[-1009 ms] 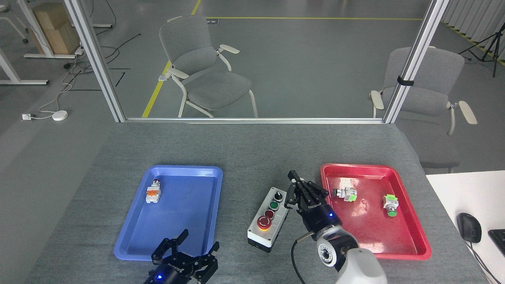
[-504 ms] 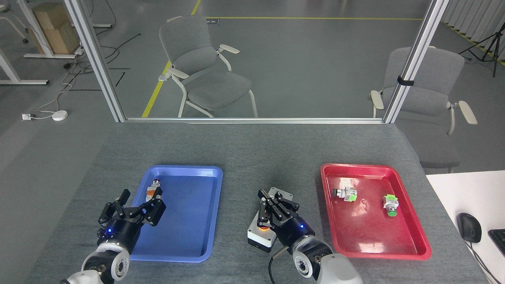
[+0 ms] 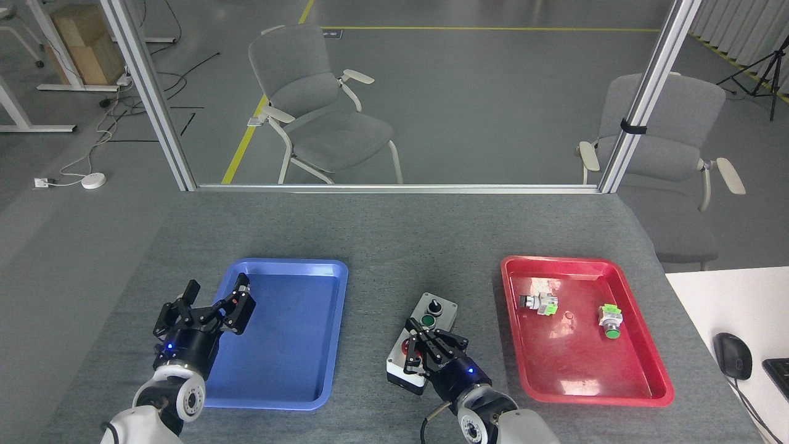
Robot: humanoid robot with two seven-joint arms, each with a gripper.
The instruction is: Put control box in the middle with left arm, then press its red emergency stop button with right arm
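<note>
Head view: the control box point(image 3: 424, 339) lies on the grey tabletop point(image 3: 394, 234) between the blue tray point(image 3: 296, 271) and the red tray point(image 3: 641, 382), its near end under the right gripper point(image 3: 425, 353). That gripper's fingers are shut, in front of the red emergency stop button point(image 3: 408, 350), mostly hiding it; contact cannot be told. The left gripper point(image 3: 209, 302) hangs open and empty over the blue tray's left edge, well apart from the box.

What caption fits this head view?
Right hand over the control box between blue tray and red tray; left hand open.
</note>
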